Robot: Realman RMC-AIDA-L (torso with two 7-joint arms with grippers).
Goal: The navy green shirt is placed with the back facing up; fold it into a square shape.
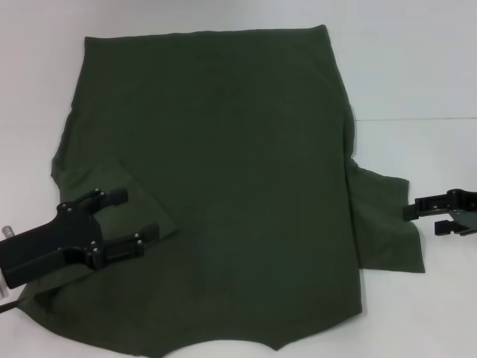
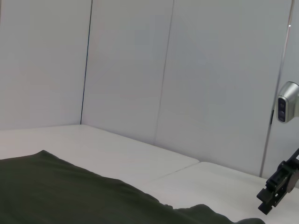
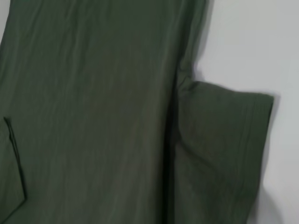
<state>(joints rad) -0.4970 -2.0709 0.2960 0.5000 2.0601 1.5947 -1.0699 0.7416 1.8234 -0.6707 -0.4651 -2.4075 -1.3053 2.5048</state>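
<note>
Black left gripper [image 1: 128, 222], fingers spread apart, hovers over the folded-in left sleeve of the large dark olive-green soft-fabric shirt [image 1: 223, 186]. It lies flat on the white table [image 1: 417, 67], long axis running away from the robot, hem far. Black right gripper [image 1: 425, 215] sits just beside the outspread right sleeve, fingers apart.

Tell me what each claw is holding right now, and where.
Nothing: left claw open over the navy green shirt's folded-in left sleeve; right claw open beside the right sleeve.
</note>
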